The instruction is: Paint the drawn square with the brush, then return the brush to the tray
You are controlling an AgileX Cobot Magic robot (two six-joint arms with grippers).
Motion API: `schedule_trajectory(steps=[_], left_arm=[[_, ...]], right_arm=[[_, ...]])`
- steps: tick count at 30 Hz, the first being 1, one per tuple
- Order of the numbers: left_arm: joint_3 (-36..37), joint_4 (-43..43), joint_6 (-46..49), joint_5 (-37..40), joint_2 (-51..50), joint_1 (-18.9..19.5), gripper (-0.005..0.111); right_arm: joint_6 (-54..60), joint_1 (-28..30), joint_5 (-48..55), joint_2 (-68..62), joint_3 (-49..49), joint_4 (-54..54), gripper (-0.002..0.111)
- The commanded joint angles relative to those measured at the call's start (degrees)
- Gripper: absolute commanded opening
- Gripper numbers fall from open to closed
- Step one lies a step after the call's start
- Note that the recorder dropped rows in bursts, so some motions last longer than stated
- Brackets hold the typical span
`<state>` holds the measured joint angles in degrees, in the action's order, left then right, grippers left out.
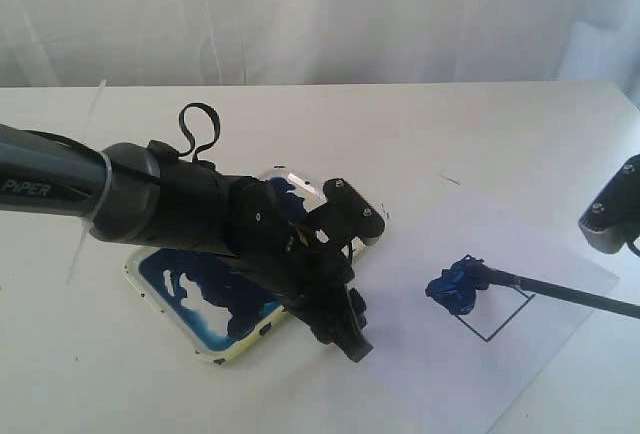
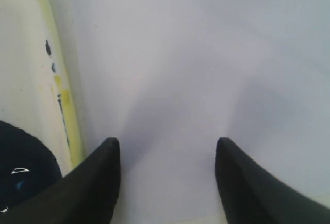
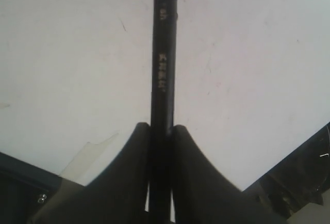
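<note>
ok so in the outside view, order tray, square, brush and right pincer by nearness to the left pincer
1. Tray, just left of the left pincer.
2. Square and brush, tip on it, to the right: too close to call.
3. Right pincer, holding the handle, far right.

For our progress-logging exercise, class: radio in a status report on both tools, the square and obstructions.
Left tool open, empty, beside the tray. Right tool shut on the brush. Drawn square blue at one corner only. Only the brush tip lies over it.

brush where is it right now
Exterior view, right side: the brush, in the right claw, has its tip on the drawn square, right of the tray.
</note>
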<state>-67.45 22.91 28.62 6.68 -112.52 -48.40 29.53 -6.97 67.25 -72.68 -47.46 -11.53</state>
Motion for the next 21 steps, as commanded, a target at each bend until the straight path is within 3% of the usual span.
schedule_trajectory(steps=[1, 21], left_arm=[[0.69, 0.15, -0.39, 2.28, -0.9, -0.26, 0.059], [0.69, 0.15, -0.39, 2.28, -0.9, -0.26, 0.059]], right_arm=[[-0.32, 0.17, 2.72, -0.02, 0.18, -0.73, 0.0], [-2.96, 0.17, 2.72, -0.02, 0.18, -2.46, 0.0]])
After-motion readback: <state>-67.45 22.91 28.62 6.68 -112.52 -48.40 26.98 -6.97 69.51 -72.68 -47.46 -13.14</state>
